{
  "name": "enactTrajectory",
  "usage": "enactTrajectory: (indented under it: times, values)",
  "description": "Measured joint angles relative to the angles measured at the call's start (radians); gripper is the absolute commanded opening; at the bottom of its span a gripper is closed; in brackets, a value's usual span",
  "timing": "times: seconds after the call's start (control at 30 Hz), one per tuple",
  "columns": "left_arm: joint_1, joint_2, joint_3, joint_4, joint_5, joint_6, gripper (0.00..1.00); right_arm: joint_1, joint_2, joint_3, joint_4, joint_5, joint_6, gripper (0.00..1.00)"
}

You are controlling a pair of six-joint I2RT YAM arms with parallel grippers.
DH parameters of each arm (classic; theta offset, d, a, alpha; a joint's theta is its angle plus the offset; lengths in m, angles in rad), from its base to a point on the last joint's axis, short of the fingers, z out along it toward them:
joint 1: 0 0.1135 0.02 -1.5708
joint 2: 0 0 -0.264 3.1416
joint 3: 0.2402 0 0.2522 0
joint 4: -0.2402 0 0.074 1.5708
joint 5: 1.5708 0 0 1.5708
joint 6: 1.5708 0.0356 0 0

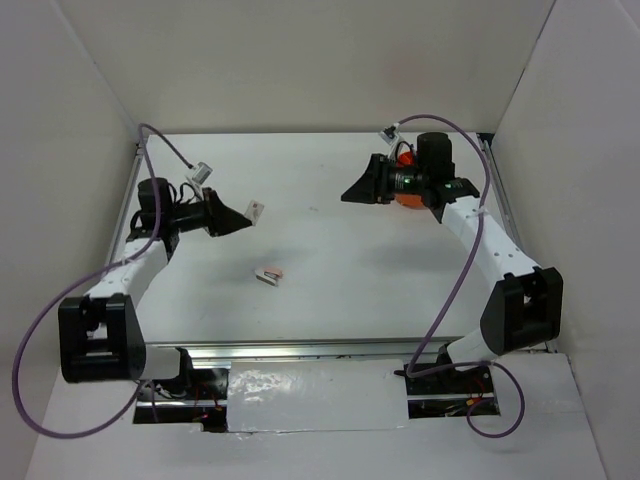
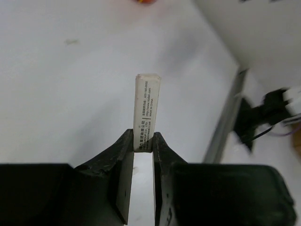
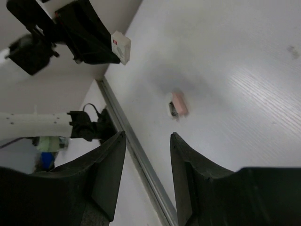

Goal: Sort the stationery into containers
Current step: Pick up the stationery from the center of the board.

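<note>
My left gripper [image 2: 143, 141] is shut on the lower end of a white box [image 2: 146, 110] with printed text, held off the table at the left [image 1: 258, 209]. The right wrist view shows the same box [image 3: 121, 46] sticking out of the left gripper's black fingers [image 3: 89, 37]. A pink-and-white stapler [image 1: 270, 274] lies on the table in front of the middle, also visible as a pink-and-white stapler [image 3: 178, 103] beyond my right gripper [image 3: 148, 136]. That gripper is open and empty, raised at the back right [image 1: 350, 193]. The orange container [image 1: 407, 198] is mostly hidden behind the right wrist.
White walls enclose the table on three sides. A metal rail [image 1: 300, 348] runs along the near edge and another rail [image 2: 225, 122] along the side. Purple cables [image 1: 150, 140] loop from both arms. A small dark mark [image 1: 312, 208] sits mid-table.
</note>
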Motion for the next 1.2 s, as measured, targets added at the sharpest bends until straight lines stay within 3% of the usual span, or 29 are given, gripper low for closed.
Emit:
enactTrajectory:
  times: [0.13, 0.3, 0.4, 0.5, 0.7, 1.2]
  values:
    - [-0.010, -0.142, -0.148, 0.431, 0.031, -0.467, 0.00, 0.035, -0.008, -0.009, 0.144, -0.070, 0.143, 0.49]
    - [-0.026, -0.159, -0.237, 0.878, -0.006, -0.947, 0.00, 0.122, -0.006, -0.011, 0.270, -0.116, 0.263, 0.48]
    - [-0.048, -0.128, -0.281, 1.067, -0.042, -1.171, 0.00, 0.164, 0.005, -0.007, 0.317, -0.137, 0.315, 0.47]
    - [-0.073, -0.085, -0.306, 1.147, -0.085, -1.335, 0.00, 0.196, 0.035, 0.013, 0.357, -0.148, 0.365, 0.48]
    - [-0.128, -0.089, -0.317, 1.210, -0.131, -1.439, 0.00, 0.239, 0.101, 0.080, 0.378, -0.126, 0.404, 0.49]
    - [-0.145, -0.106, -0.317, 1.234, -0.153, -1.468, 0.00, 0.340, 0.222, 0.216, 0.338, -0.041, 0.392, 0.52]
